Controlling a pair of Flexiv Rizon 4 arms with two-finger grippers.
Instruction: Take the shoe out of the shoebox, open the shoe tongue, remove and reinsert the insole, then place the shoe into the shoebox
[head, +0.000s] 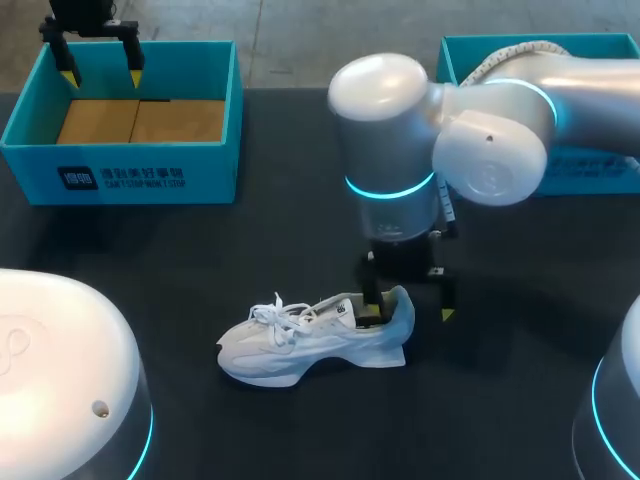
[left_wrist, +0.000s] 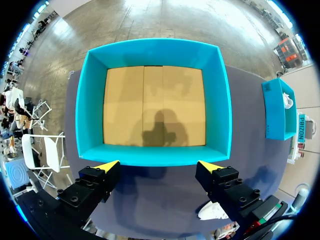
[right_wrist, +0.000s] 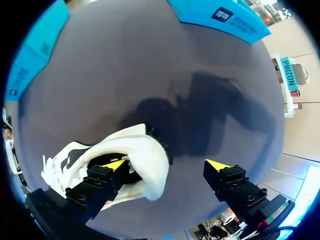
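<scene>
Closest in, white arm shells (head: 55, 370) ringed with blue light, at both near corners of the head view. Just beyond, on a matte black table (head: 520, 400), a white shoe (head: 315, 340), upright on its sole, laces (head: 275, 315) loose, toe toward the left arm's side, heel toward the right. Down at that heel, the right gripper (head: 410, 316), spread wide and grasping nothing: one finger (right_wrist: 115, 165) dipped inside the shoe's opening, the other out past the heel, clear of it, over bare dark cloth with the arm's shadow across it. Far over the surface, at the back left, a teal shoebox (head: 150, 175), open-topped, with a plain brown cardboard floor (left_wrist: 155, 105). High above its rim, the left gripper (head: 101, 77), fingers parted, holding nothing, shadow cast on the cardboard. At the back right, a second teal box (head: 600, 175), partly hidden behind the right arm. Shoe and shoebox well apart.
</scene>
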